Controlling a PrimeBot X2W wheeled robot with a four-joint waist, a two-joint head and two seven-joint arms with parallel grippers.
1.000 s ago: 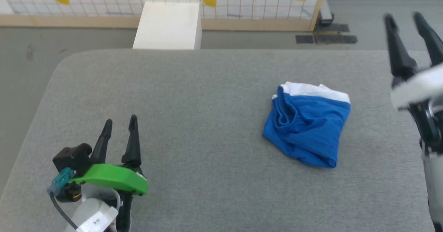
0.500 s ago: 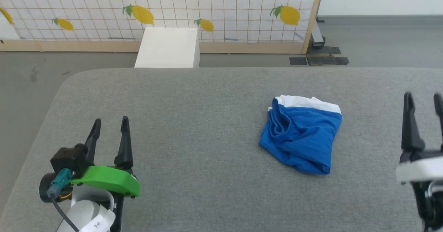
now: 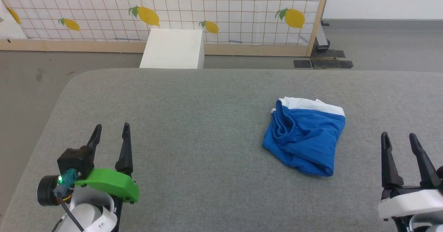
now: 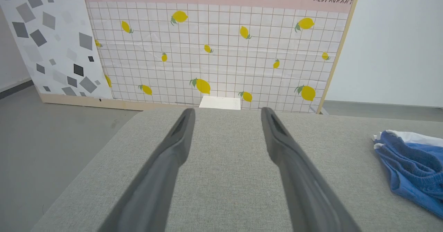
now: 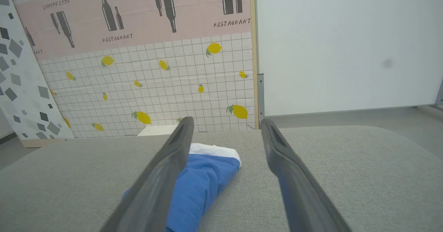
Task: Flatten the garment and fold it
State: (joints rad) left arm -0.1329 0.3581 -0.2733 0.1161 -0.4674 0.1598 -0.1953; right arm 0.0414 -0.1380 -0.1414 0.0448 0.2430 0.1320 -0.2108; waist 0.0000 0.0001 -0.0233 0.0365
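Folding looks done, judging by the layout: the garment [image 3: 304,136] lies as a compact blue bundle with a white band along its far edge, on the grey padded table [image 3: 193,114] at about 2 o'clock from centre in the head view. Both grippers stand spread and empty — left gripper [image 3: 110,135] at 8 o'clock, right gripper [image 3: 399,142] at 4 o'clock, well apart from the cloth. Little seems left. Inner layers stay hidden — neatness underneath is hard to judge, and no logo is visible.

garment [image 3: 306,140]: soft blue cloth | table [image 3: 193,121]: matt grey woven fabric
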